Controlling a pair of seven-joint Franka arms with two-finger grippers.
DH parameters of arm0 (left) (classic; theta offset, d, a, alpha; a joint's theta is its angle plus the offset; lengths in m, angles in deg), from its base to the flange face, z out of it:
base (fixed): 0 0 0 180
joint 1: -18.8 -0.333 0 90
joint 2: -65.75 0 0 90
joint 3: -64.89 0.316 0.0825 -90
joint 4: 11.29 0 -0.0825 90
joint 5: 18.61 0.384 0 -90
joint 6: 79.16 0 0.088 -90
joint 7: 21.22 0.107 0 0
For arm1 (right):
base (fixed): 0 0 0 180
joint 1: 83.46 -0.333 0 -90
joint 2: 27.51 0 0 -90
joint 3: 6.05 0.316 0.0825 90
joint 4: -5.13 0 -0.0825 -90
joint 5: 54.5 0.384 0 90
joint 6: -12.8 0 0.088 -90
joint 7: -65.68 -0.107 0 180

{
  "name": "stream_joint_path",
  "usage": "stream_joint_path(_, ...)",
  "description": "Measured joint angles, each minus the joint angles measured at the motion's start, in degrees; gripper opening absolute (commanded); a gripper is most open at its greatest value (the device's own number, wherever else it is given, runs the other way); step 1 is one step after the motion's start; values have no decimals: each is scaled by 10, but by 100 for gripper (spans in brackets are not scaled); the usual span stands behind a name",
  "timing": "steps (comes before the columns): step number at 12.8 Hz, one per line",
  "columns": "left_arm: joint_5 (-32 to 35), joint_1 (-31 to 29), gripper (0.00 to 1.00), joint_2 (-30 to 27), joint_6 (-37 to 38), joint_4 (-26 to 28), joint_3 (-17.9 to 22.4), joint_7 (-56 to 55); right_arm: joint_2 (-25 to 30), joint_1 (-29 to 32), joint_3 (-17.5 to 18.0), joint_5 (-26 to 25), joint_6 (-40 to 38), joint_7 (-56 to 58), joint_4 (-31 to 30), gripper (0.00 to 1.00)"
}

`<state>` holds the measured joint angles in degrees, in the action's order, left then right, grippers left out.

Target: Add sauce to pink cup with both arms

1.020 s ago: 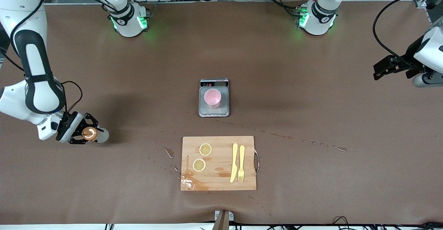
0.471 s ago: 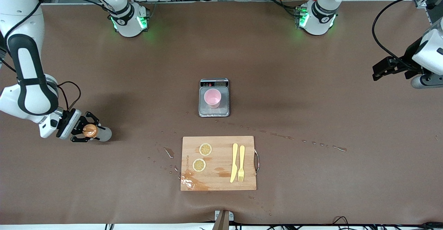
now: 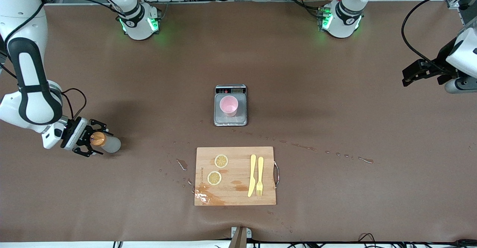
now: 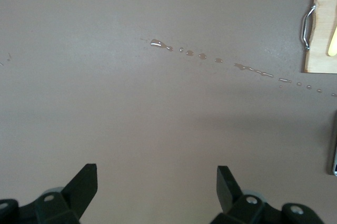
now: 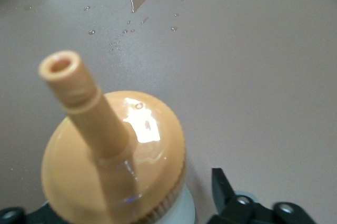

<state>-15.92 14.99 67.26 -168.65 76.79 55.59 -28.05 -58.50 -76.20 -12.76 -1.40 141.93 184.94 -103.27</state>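
Sauce, in a translucent whitish-grey plastic squeeze bottle (image 3: 104, 143) with an orange nozzle cap (image 5: 108, 150), stands on the brown table (image 3: 335, 128) toward the right arm's end, well apart from the other items. The right arm's black two-finger gripper (image 3: 89, 142) sits around the bottle's upper part, its fingers (image 5: 234, 200) spread on either side of the cap and apparently not pressing on it. A small pale pink tapered plastic cup (image 3: 228, 105) stands upright on the grey plate of a small digital kitchen scale (image 3: 230, 119) at mid-table. Nearer to the front camera than the scale lies a rectangular wooden cutting board (image 3: 235, 192) with a metal handle, bearing two lemon slices (image 3: 221, 161) and a pale yellow knife and fork (image 3: 256, 175) laid side by side. Droplets of liquid (image 4: 202, 55) trail across the table between the board and the left arm's end. The left arm's black two-finger gripper (image 4: 157, 187) waits, fingers wide apart and holding nothing, over bare table at the left arm's end.
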Motion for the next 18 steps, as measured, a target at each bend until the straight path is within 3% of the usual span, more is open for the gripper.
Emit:
stream_joint_path(2,0,0,100,0,2,0,0,0,2,6,-3,-17,1,8,2,100)
stream_joint_path(10,0,0,100,-2,8,-10,0,0,48,23,-21,-205,-1,-13,32,100)
stream_joint_path(14,0,0,100,-2,10,-10,0,0,95,23,-18,-311,-68,-178,56,100)
stream_joint_path(18,0,0,100,-2,12,-9,0,0,114,23,-8,-376,-187,-341,135,100)
